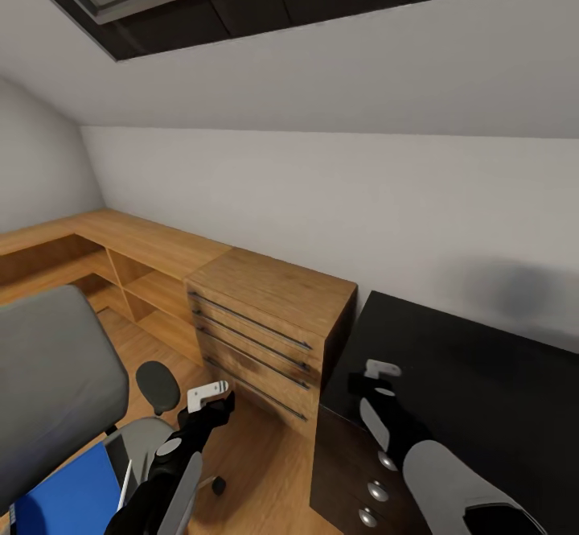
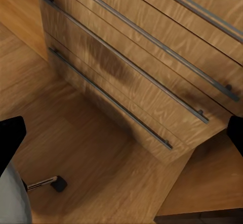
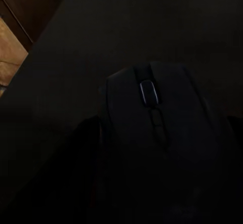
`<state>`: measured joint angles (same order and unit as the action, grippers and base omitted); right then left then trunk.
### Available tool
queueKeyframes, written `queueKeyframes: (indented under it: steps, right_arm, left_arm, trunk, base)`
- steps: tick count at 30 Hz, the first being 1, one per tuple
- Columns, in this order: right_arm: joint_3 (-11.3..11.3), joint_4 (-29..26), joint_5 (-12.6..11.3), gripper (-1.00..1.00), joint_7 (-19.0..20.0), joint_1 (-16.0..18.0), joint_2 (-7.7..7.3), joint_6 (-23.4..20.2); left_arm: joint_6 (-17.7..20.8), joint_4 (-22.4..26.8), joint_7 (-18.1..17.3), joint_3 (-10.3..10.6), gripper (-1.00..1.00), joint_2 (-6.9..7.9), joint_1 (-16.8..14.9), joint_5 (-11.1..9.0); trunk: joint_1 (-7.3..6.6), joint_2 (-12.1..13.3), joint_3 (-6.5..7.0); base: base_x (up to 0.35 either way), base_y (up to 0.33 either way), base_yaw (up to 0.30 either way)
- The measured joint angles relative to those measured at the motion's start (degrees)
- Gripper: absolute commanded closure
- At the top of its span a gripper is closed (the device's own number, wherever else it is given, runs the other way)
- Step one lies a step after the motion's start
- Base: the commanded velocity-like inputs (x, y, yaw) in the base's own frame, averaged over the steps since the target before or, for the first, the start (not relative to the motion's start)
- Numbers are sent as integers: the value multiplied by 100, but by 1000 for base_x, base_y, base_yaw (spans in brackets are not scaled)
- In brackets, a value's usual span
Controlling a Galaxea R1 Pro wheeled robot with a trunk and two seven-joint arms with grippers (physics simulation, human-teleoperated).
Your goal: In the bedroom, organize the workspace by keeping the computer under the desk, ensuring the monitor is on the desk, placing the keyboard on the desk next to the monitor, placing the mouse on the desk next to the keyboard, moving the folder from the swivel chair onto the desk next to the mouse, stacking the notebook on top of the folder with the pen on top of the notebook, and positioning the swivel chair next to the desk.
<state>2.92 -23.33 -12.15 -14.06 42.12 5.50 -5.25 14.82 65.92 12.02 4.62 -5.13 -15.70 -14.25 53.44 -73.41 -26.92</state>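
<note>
The swivel chair (image 1: 56,374) stands at the left, its grey front toward me, with the bright blue folder (image 1: 68,499) lying on its seat. My left gripper (image 1: 211,397) hangs open beside the chair, above the wooden floor, fingertips (image 2: 10,138) wide apart and empty. My right gripper (image 1: 378,378) hovers low over the near left corner of the black desk (image 1: 482,374). In the right wrist view the dark mouse (image 3: 157,133) sits very close between the fingers, above the desk top (image 3: 101,32); the gripper looks shut on it.
A light wooden drawer unit (image 1: 265,318) with long bar handles (image 2: 142,72) stands between chair and desk. A low wooden shelf (image 1: 121,253) runs along the wall to the left. The desk front has drawers with round knobs (image 1: 378,487). A chair caster (image 2: 58,183) rests on the floor.
</note>
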Motion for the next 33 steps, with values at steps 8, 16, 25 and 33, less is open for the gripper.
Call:
queueKeyframes:
  steps: [8, 16, 25, 33]
  right_arm:
    - [-5, 11, -2, 100, 30, -2, 30, 30]
    - [1, 12, -3, 100, 27, -3, 57, 33]
    - [2, 8, 2, 100, 33, -9, 93, 33]
    - [5, 206, -13, 100, 38, -9, 95, 37]
  left_arm:
    - [0, 0, 0, 0, -100, -4, 0, 0]
    - [0, -8, 0, 8, -100, -8, 0, 0]
    - [5, -9, -3, 9, -100, -8, 0, -3]
    - [8, -10, 0, 10, -100, -9, -1, -1]
  trunk:
    - [0, 0, 0]
    - [0, 0, 0]
    - [0, 0, 0]
    - [-175, 320, 143]
  base:
    - [0, 0, 0]
    - [0, 0, 0]
    - [0, 0, 0]
    - [0, 0, 0]
